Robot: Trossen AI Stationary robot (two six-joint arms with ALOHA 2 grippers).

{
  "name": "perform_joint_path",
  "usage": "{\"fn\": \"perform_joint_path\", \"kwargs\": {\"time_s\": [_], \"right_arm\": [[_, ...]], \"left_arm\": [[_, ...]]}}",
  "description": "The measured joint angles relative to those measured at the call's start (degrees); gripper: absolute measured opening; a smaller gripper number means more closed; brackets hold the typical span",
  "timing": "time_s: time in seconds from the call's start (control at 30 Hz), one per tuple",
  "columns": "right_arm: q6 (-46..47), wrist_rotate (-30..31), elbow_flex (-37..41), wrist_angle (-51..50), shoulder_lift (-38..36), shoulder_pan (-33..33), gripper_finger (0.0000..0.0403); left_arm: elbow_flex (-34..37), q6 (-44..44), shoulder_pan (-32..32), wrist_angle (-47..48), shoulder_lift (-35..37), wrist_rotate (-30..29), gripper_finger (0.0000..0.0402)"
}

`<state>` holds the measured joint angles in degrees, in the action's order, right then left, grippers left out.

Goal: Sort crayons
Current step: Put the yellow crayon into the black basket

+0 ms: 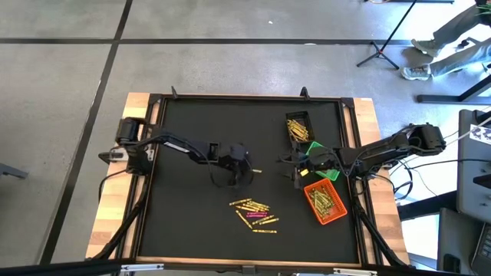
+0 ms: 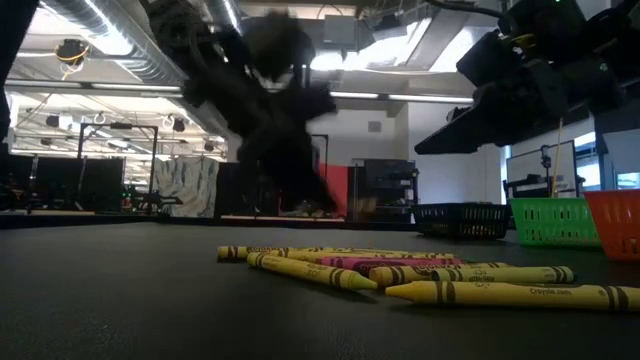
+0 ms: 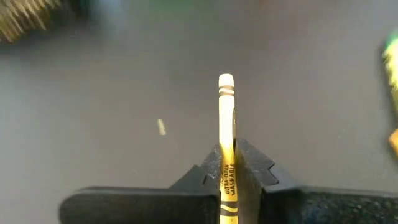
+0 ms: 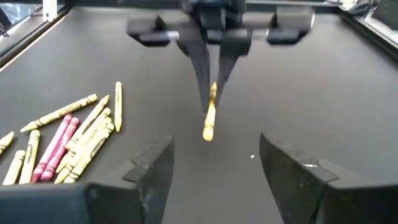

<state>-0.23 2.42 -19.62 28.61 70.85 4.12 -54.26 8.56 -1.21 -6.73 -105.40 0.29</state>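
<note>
My left gripper [image 1: 244, 167] is near the middle of the table, shut on a yellow crayon [image 1: 257, 170]. It also shows in the right wrist view [image 4: 211, 74], with that crayon [image 4: 209, 118] sticking out of it. My right gripper [image 4: 214, 174] is open and empty, just right of the crayon's free end and facing it, and it also shows in the high view [image 1: 295, 172]. A pile of yellow crayons with a few pink ones [image 1: 253, 213] lies flat on the mat toward the near edge; it also shows in the low view [image 2: 400, 272]. My left gripper pinches the yellow crayon's rear part [image 3: 227, 163] between its two fingers. The fingers come from the table's left, slanting down, and lie along the crayon. The crayon's free end [image 3: 226, 81] sticks out past the fingertips toward my right gripper, clear of the mat.
A black bin [image 1: 299, 126] with yellow crayons stands at the far right. A green bin [image 1: 322, 165] is beside my right arm, and an orange bin [image 1: 324, 203] holding crayons is nearer. The black mat's raised frame [image 1: 153, 176] borders the work area. A person's legs [image 1: 449, 46] show beyond the table.
</note>
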Motion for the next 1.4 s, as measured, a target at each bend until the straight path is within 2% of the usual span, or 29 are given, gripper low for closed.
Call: {"fn": "perform_joint_path", "kwargs": {"time_s": [0.13,0.23,0.37,0.53,0.7,0.9,1.07,1.27,1.33,1.4], "right_arm": [[0.0,0.0,0.0,0.4,0.0,0.0,0.0264],[-0.2,0.0,0.0,0.7,0.0,0.0,0.0280],[-1.8,0.6,0.0,4.7,0.0,0.0,0.0283],[-5.4,0.6,0.0,16.4,2.9,0.0,0.0272],[-8.0,0.6,-1.9,27.1,7.8,0.0,0.0256],[-10.7,-2.7,-6.0,27.9,11.8,0.0,0.0216],[-12.1,-3.2,-7.8,26.9,12.8,0.0,0.0146],[-13.8,-2.6,-7.8,26.5,12.8,0.0,0.0023],[-14.6,-2.5,-7.8,26.3,12.7,0.0,0.0015],[-14.4,-2.0,-7.8,25.9,12.7,0.0,0.0026]], "left_arm": [[3.5,3.5,0.3,-11.4,2.3,-0.3,0.0004],[8.1,4.1,-0.7,-27.3,2.3,1.9,0.0004],[13.2,3.8,-2.0,-46.7,1.5,4.5,0.0004],[14.4,3.8,-2.9,-61.2,0.4,8.1,0.0004],[12.9,4.0,-2.5,-62.6,-1.6,9.8,0.0004],[12.8,4.0,-2.3,-63.2,-1.9,10.0,0.0004],[12.8,4.0,-2.0,-63.1,-1.9,10.0,0.0004],[12.8,3.5,-2.1,-63.2,-1.9,9.8,0.0005],[12.8,3.2,-2.1,-63.1,-1.9,9.8,0.0005],[12.8,1.7,-2.0,-62.9,-1.9,9.4,0.0005]]}}
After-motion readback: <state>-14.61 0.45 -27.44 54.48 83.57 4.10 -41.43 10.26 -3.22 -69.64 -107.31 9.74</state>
